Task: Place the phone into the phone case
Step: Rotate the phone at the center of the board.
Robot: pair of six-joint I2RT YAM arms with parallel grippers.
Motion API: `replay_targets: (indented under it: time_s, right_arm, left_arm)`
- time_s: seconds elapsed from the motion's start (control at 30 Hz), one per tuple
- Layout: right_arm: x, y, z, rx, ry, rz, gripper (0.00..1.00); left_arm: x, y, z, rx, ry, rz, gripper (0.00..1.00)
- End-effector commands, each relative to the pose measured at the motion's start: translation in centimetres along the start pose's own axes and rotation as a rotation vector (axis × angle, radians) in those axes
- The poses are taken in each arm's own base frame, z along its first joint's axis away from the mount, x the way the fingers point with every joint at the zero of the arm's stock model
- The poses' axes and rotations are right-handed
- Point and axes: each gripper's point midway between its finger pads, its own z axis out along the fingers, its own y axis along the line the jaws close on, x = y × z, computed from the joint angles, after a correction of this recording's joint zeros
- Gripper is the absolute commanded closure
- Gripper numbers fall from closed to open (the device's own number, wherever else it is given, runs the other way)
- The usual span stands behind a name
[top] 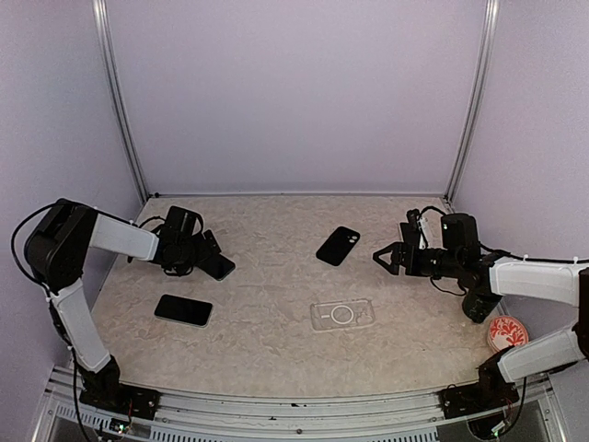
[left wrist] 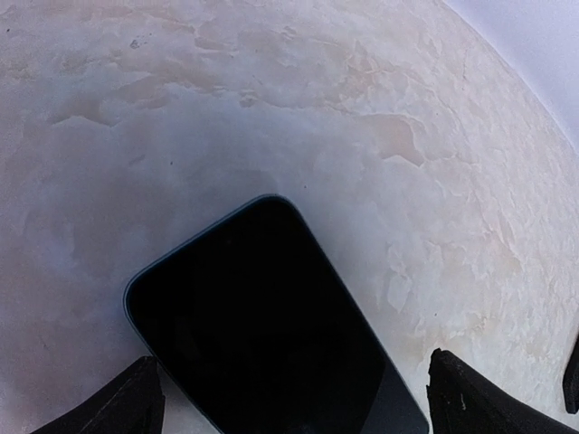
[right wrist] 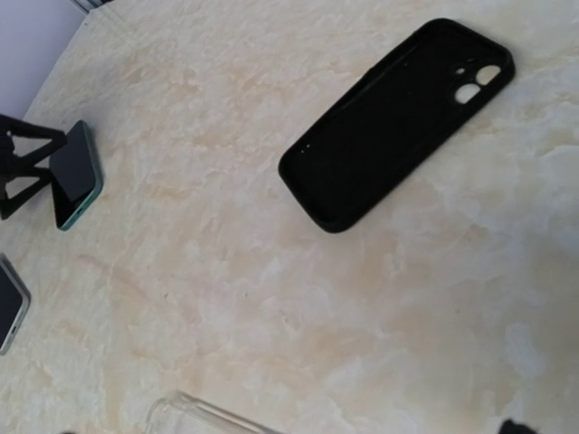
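Pale marbled surface holds the clear phone case [top: 342, 315] near its front middle, well apart from the left gripper [top: 208, 250], jaws spread wide astride a black phone [left wrist: 262, 316], so the pickup seems in hand and next calls for closing on the phone's edges, while the right gripper [top: 385, 258] waits, jaws apart.
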Motion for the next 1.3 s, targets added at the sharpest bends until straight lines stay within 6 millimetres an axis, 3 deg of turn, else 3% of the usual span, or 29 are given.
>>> replay_targets:
  time_s: [0.0, 0.27, 0.63, 0.83, 1.1, 1.17, 1.27]
  right_arm:
    - [-0.8, -0.1, 0.2, 0.009, -0.013, -0.010, 0.01]
    - [-0.8, -0.2, 0.5, 0.009, -0.009, -0.011, 0.01]
    - [-0.3, -0.6, 0.9, 0.015, 0.004, -0.009, 0.01]
    - [-0.4, -0.7, 0.9, 0.019, 0.003, -0.014, 0.01]
    - [0.0, -0.8, 1.0, 0.016, 0.008, -0.011, 0.01]
    - [0.1, -0.8, 1.0, 0.017, 0.009, -0.011, 0.01]
    - [0.1, -0.8, 0.9, 0.015, 0.009, -0.011, 0.01]
  left_arm:
    - [-0.4, -0.7, 1.4, 0.002, 0.017, 0.021, 0.01]
    - [0.1, -2.4, 3.9, 0.043, 0.063, 0.080, 0.01]
    - [2.8, -8.0, 5.9, 0.159, 0.132, 0.304, 0.01]
    - [5.7, -11.4, 5.2, 0.253, 0.173, 0.447, 0.01]
    - [9.6, -14.2, 3.1, 0.393, 0.242, 0.548, 0.01]
    - [10.1, -14.4, 2.7, 0.414, 0.250, 0.563, 0.01]
    - [9.2, -14.5, 2.1, 0.414, 0.215, 0.591, 0.01]
